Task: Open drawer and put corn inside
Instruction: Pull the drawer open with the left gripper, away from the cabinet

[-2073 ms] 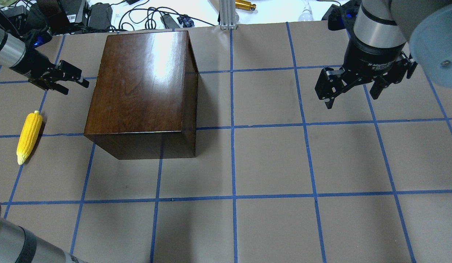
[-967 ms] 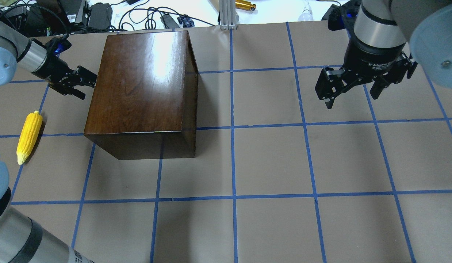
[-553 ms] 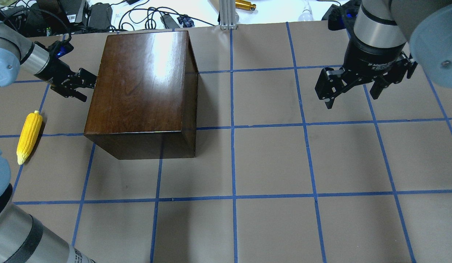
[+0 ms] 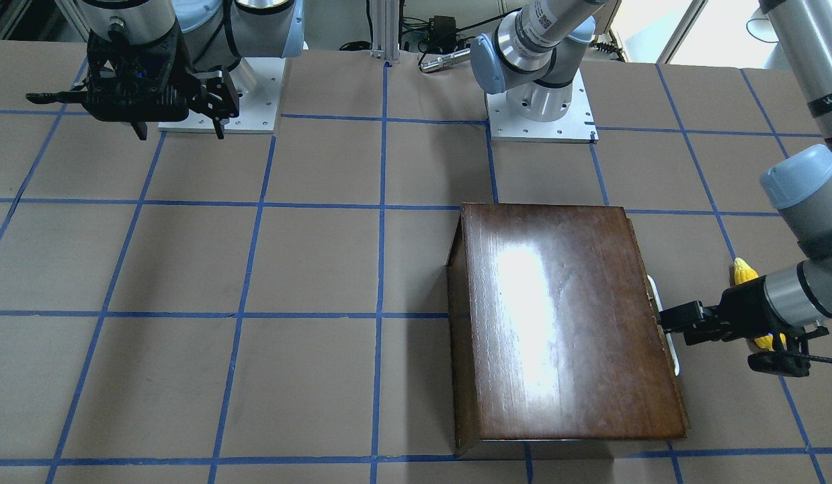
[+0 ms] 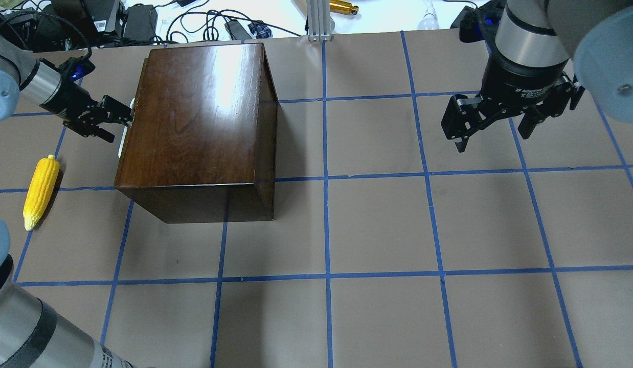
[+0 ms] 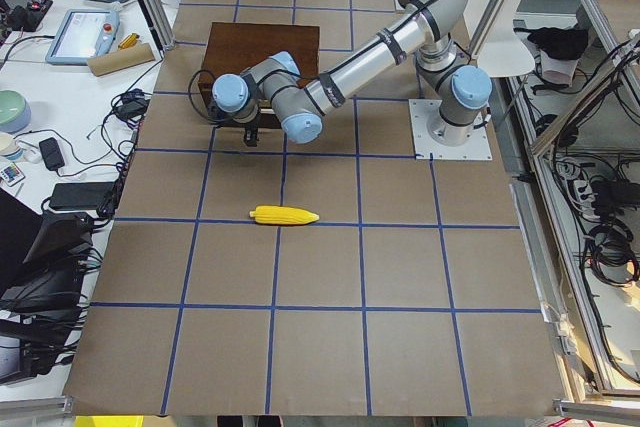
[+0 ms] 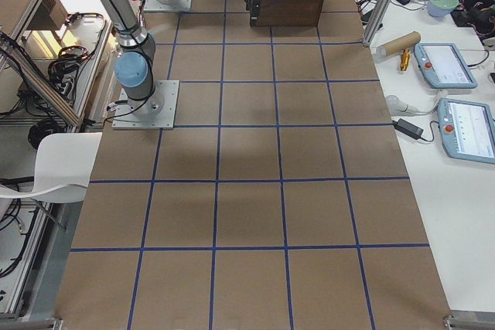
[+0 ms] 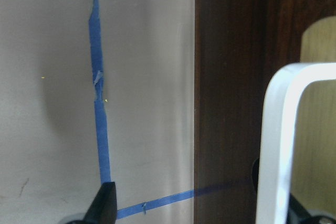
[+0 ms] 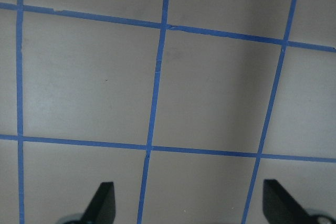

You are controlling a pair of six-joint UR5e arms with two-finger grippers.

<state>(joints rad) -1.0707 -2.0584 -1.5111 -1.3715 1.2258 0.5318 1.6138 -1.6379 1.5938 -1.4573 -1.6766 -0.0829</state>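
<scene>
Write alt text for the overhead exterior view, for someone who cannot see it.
The left gripper, jaws open, is at the pale pull on the left face of a glossy dark-brown box on a blue-taped table. A yellow corn lies on the table left of the box, untouched; the right gripper hangs open above the table at far right.

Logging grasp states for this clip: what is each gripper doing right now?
Left gripper: open, drawer pull between its fingers, not clamped.
Right gripper: open, holding nothing.
</scene>
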